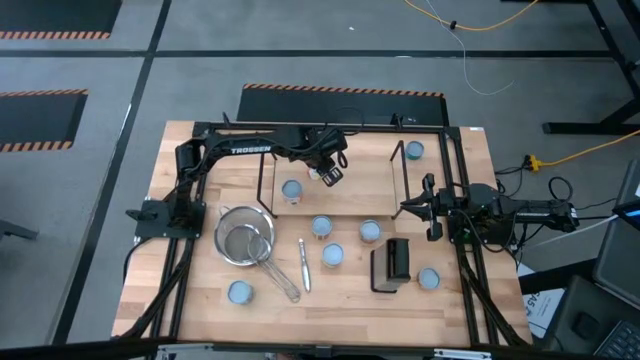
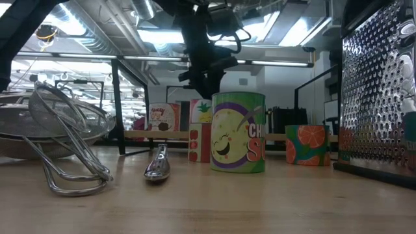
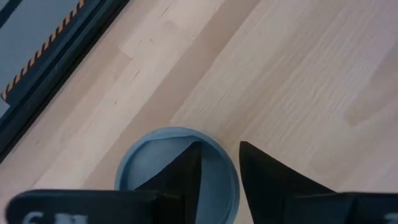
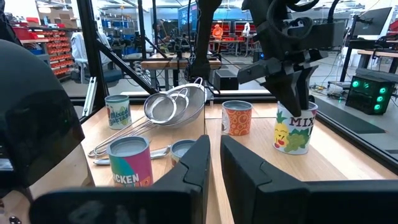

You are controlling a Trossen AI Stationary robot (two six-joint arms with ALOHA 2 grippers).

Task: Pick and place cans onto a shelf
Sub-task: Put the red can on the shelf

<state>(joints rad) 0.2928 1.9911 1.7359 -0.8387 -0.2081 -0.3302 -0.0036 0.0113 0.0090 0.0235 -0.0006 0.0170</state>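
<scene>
Both arms are matte black, built of boxy jointed segments. The left arm carries white "TROSSEN" lettering; black cables loop near its wrist. Each claw's fingers are dark, tapering wedges.

Wooden table carries shelf, cans, strainer

Seen from directly overhead, the high view takes in the whole light-wood tabletop. The low view sits at tabletop level, facing the room, close behind the round metal mesh strainer. The left wrist view looks steeply down, very near a blue-topped can. The right wrist view looks level across the table, sharing that strainer.
</scene>
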